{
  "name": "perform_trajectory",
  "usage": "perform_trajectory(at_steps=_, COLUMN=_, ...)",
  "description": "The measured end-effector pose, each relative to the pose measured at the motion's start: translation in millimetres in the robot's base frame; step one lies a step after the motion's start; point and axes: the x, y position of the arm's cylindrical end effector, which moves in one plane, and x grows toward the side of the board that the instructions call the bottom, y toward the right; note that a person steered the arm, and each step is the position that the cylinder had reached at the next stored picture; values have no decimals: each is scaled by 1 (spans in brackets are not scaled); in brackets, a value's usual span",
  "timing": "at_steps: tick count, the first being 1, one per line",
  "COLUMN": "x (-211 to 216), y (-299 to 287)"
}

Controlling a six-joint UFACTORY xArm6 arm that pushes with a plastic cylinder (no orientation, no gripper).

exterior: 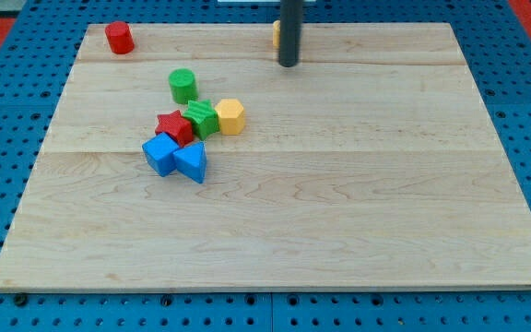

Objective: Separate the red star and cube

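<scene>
The red star (174, 127) lies left of centre on the wooden board (358, 184). It touches the blue cube (160, 155) below it and a green block (202, 119) on its right. My tip (289, 64) is near the view's top, far up and right of the star, touching none of these blocks.
A blue triangular block (193, 161) sits beside the blue cube. A yellow block (231, 116) touches the green block. A green cylinder (182, 86) stands above the cluster. A red cylinder (119, 38) is at the top left. A yellow block (276, 34) is partly hidden behind the rod.
</scene>
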Motion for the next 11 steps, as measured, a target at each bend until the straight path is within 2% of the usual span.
perform_trajectory(at_steps=1, x=-12, y=-73)
perform_trajectory(at_steps=2, x=-3, y=-178)
perform_trajectory(at_steps=3, x=74, y=-232)
perform_trajectory(at_steps=4, x=158, y=-250)
perform_trajectory(at_steps=5, x=162, y=-183)
perform_trajectory(at_steps=7, x=182, y=-185)
perform_trajectory(at_steps=8, x=179, y=-163)
perform_trajectory(at_steps=9, x=155, y=-95)
perform_trajectory(at_steps=10, x=156, y=-116)
perform_trajectory(at_steps=11, x=182, y=-123)
